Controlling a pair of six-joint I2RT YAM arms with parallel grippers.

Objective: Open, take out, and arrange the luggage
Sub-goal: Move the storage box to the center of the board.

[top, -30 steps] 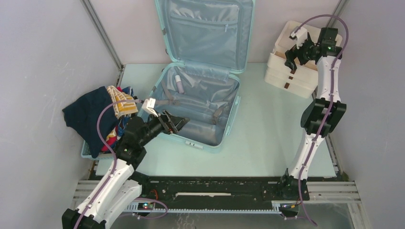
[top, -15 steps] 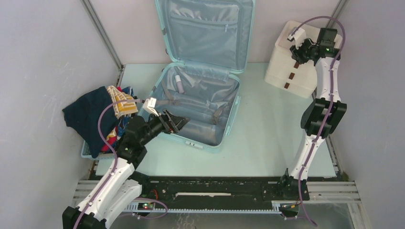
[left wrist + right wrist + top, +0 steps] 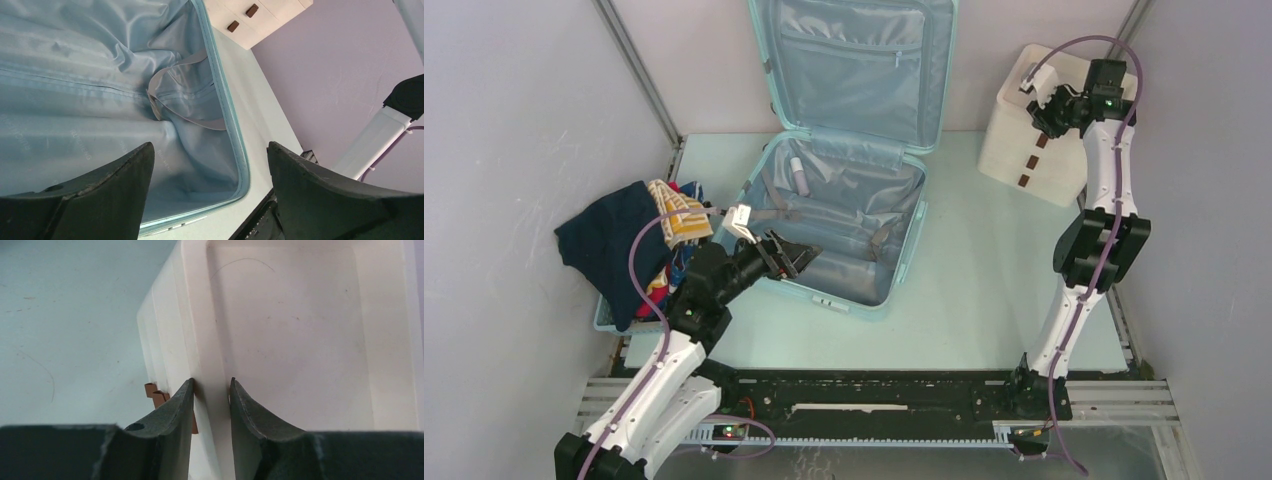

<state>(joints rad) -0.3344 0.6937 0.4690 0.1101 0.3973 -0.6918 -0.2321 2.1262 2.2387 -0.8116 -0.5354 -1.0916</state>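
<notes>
Pale green table (image 3: 984, 290), grey walls. Near left: left gripper (image 3: 802, 256) spread wide, empty, over luggage (image 3: 844, 215) front rim. Luggage mid-table, open, lid raised at back wall. Far right: right gripper (image 3: 211, 385) pinching box (image 3: 1019, 150) top rim.

I see the luggage (image 3: 849, 215) as smooth hard plastic lined with sheeny, creased cloth; the white box (image 3: 300, 330) looks matt plastic.

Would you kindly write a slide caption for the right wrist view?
Right fingers pinch the cream-white drawer box by its top edge, brown tabs showing just below.
</notes>
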